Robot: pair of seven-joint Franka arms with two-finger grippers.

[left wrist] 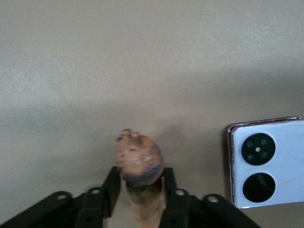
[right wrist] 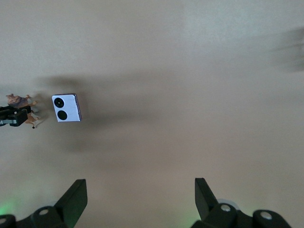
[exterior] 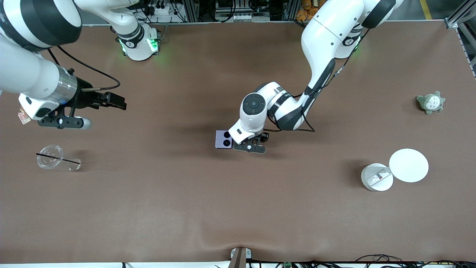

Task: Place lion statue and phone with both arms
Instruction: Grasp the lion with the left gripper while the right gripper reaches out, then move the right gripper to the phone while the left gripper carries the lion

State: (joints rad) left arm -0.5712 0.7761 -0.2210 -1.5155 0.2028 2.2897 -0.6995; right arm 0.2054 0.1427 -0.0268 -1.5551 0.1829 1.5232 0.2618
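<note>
The pale lavender phone (exterior: 224, 139) lies flat in the middle of the table with its two black lenses up. It also shows in the left wrist view (left wrist: 266, 161) and the right wrist view (right wrist: 66, 108). My left gripper (exterior: 250, 147) is low over the table right beside the phone, toward the left arm's end. It (left wrist: 141, 178) is closing on the reddish-brown lion statue (left wrist: 140, 161), whose head sticks out past the fingertips. The lion statue (right wrist: 20, 100) stays apart from the phone. My right gripper (exterior: 63, 122) hangs open and empty (right wrist: 140, 190) over the right arm's end of the table.
A clear plastic cup (exterior: 52, 158) with a black straw lies on its side near the right gripper. A grey-green and white plush toy (exterior: 430, 102) and a white round device (exterior: 377, 178) with its lid (exterior: 408, 165) open sit at the left arm's end.
</note>
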